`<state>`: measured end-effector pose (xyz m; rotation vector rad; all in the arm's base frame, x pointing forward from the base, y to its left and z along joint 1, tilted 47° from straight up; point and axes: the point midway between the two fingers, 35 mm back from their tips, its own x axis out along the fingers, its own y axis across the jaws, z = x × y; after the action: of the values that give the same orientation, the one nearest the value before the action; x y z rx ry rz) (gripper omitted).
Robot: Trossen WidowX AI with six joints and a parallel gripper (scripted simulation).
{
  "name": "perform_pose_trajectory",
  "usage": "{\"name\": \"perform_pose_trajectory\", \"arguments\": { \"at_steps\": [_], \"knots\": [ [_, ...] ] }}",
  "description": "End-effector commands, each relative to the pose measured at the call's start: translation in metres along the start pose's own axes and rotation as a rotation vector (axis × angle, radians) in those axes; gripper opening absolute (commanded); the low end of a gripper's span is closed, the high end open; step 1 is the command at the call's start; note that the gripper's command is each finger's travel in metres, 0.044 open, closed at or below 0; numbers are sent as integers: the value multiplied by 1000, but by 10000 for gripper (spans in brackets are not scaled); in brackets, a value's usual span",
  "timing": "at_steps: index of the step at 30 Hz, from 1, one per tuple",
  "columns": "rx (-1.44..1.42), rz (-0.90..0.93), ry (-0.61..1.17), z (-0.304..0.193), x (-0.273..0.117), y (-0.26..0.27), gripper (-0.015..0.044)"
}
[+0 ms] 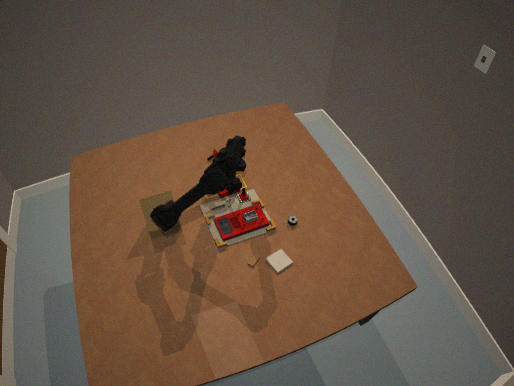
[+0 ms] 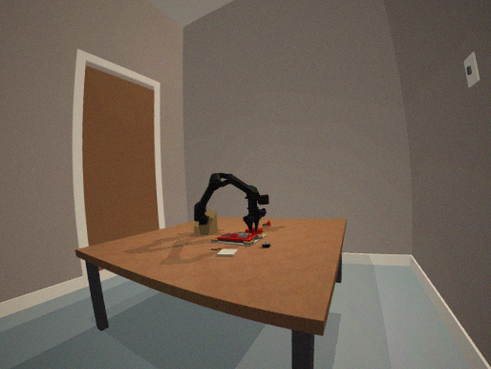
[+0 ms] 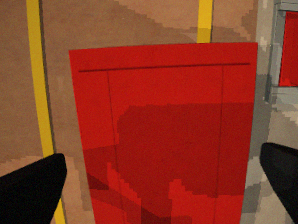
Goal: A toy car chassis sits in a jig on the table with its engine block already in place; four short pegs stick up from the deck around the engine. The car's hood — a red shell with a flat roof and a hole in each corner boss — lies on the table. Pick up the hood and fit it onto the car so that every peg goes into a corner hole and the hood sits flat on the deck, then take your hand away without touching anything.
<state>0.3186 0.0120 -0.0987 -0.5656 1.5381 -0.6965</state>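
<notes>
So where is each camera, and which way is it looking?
Top: high above the table, looking down; shows the whole black arm, the car in its jig.
Exterior: off one table corner, near table height, looking across; shows the arm arched over the car.
Wrist: on the arm, looking straight down at the red hood; shows only the open jaws' tips, one on each side.
Top and exterior share the arm, car, white tile.
</notes>
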Motion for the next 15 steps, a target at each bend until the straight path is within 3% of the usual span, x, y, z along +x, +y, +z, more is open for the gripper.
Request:
{"name": "perform_pose_trajectory", "arguments": {
  "at_steps": [1, 15],
  "knots": [
    [-5, -5, -4, 1, 2, -1, 440],
    [-5, -6, -4, 0, 9, -1, 440]
  ]
}}
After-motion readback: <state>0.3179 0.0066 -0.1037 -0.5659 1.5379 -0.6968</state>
